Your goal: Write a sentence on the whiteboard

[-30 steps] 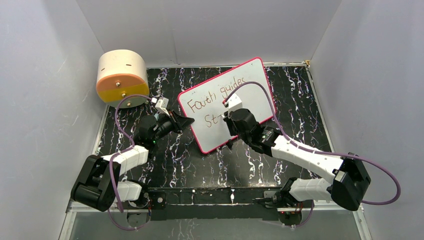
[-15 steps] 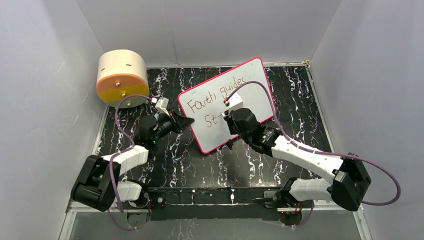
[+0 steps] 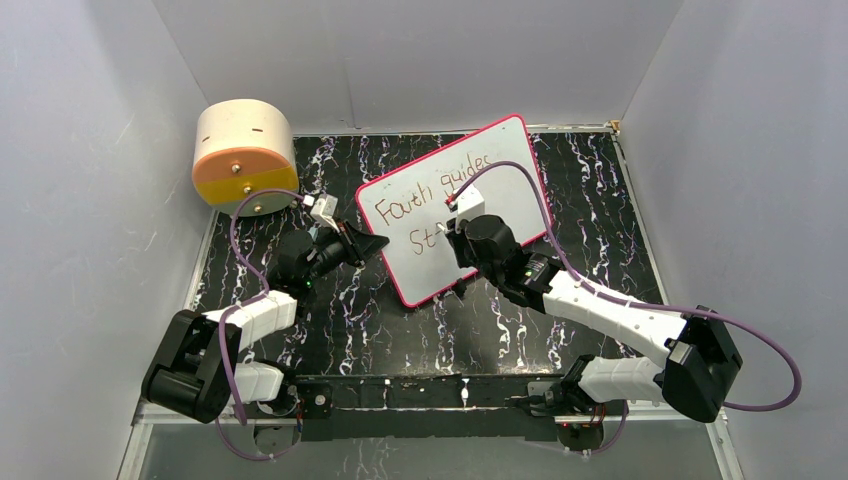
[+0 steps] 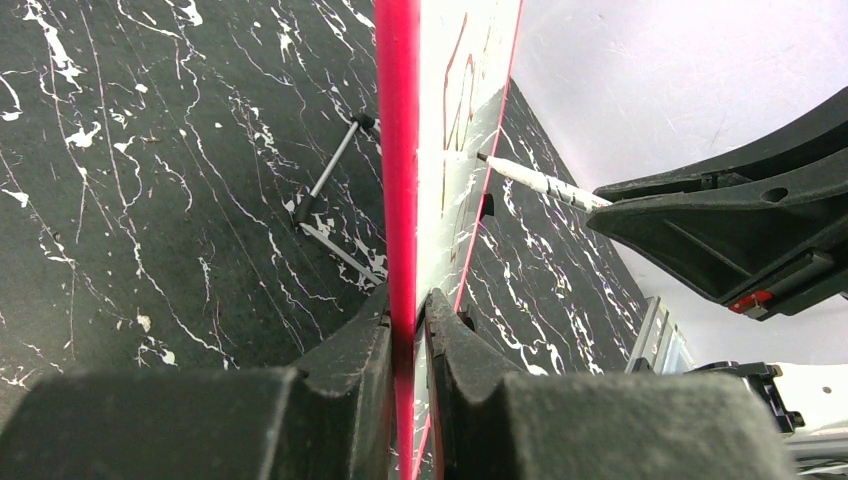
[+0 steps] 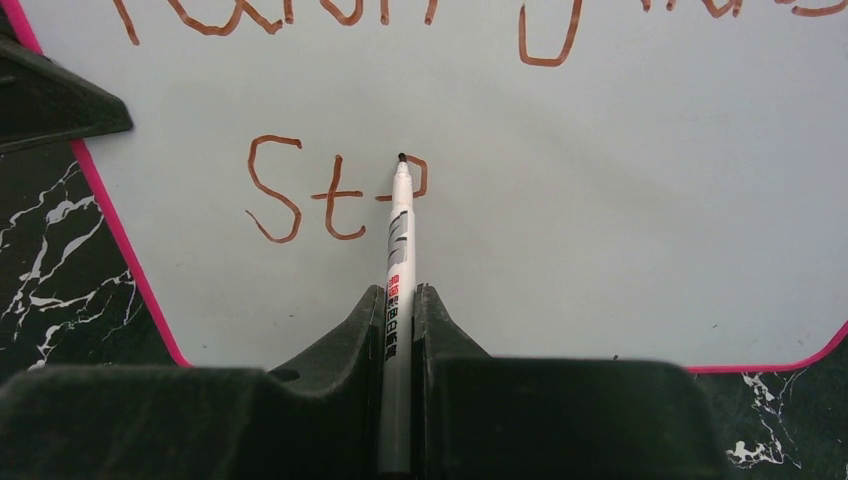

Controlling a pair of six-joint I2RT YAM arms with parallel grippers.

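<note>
Pinched narrow, my right pincer (image 5: 398, 300) holds a white marker (image 5: 399, 235) by its barrel at bottom centre of the right wrist view, and the dark tip touches the whiteboard (image 5: 620, 210) on a half-drawn third letter. The sentence (image 3: 432, 197) runs in brownish-red across the board. Its lower line reads "St" plus that partial stroke, while its upper line is cut off at the top of my wrist view. From above, my right wrist covers the end of the lower line. My left pincer (image 4: 408, 315) is closed on the board's pink rim at lower centre of the left wrist view. There the board stands edge-on, so its writing is unreadable. A thin metal rod (image 4: 330, 188) behind it is hard to identify. The black marbled table (image 3: 330, 310) lies beneath.
</note>
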